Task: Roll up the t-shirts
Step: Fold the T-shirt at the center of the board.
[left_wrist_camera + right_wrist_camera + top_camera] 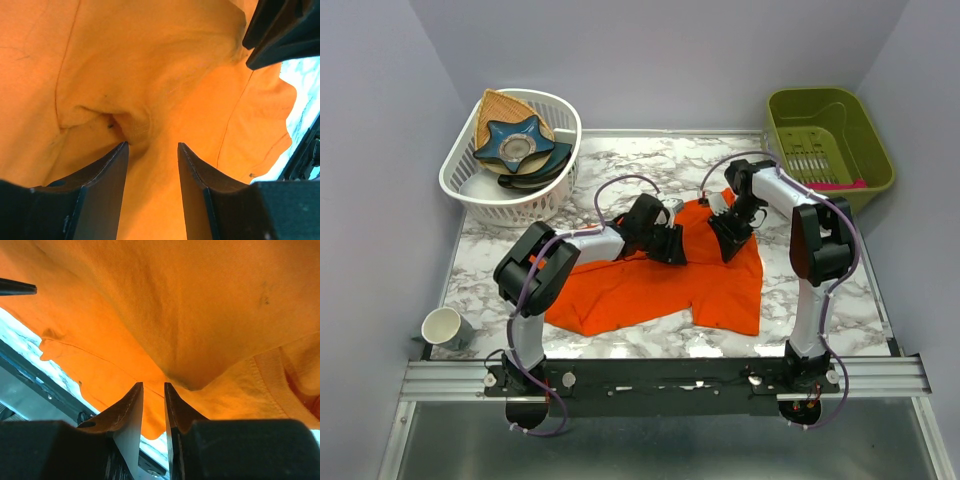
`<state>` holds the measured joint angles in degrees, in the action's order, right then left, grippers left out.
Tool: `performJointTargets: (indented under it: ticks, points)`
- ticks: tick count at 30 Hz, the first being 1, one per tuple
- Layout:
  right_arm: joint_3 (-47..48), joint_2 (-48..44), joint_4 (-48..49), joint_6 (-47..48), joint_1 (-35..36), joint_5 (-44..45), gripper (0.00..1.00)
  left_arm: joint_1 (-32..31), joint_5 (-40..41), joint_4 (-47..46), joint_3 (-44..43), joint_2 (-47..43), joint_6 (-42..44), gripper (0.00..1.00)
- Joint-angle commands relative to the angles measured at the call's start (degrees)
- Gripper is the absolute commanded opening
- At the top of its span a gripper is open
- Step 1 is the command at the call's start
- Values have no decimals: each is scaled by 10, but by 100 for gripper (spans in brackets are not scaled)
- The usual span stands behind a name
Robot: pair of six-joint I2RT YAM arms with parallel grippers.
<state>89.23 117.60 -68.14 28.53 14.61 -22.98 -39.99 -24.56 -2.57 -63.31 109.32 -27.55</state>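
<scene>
**Orange t-shirt, one, spread mid-surface with two claws on it**

Orange t-shirt (640,290): a single one, lying mostly flat in the middle of the marbled surface (620,170), rumpled where both arms meet it.

At the near left corner stands one white paper cup (445,327), well apart from the cloth. Behind it, at the far left, sits one white slatted basket (520,207). It holds one blue star-shaped dish (517,143) and one tan woven piece (505,105) leaning behind the dish.

Next comes the left claw (152,146), down on the middle of the shirt. Its two fingers stand apart, with a pucker of orange cloth at the tips and cloth showing in the gap; nothing is pinched.

Just to the right, the right claw (153,384) has its fingers drawn almost together on a ridge of the same shirt, near the ribbed collar. The fabric rises in a peak to the tips, but it is not yet gripping the shirt.

At the far right corner rests one green plastic bin (880,165), apart from the shirt.
</scene>
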Motion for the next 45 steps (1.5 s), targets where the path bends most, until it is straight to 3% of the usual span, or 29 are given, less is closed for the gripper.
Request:
performJointTargets:
  ticks: [1, 6, 16, 22, 34, 45]
  points:
    - [-13, 10, -12, 3, -1, 0, 32, -1, -26, -24, -21, 24, -11, 52]
    - [-21, 19, -7, -1, -1, 14, 32, -2, -33, -32, -26, 34, -14, 48]
    - [-23, 35, 13, -23, -1, 58, 32, -1, -55, -44, -9, 26, -13, 14]
    - [-18, 37, 17, -28, -1, 60, 33, -2, -70, -47, 1, 12, -7, 0]
    - [-28, 44, 38, -37, -1, 71, 34, -2, -77, -21, 0, 0, 9, 0]
    - [-27, 19, 36, -31, -1, 74, 7, -3, -52, 25, -10, 5, 38, 0]
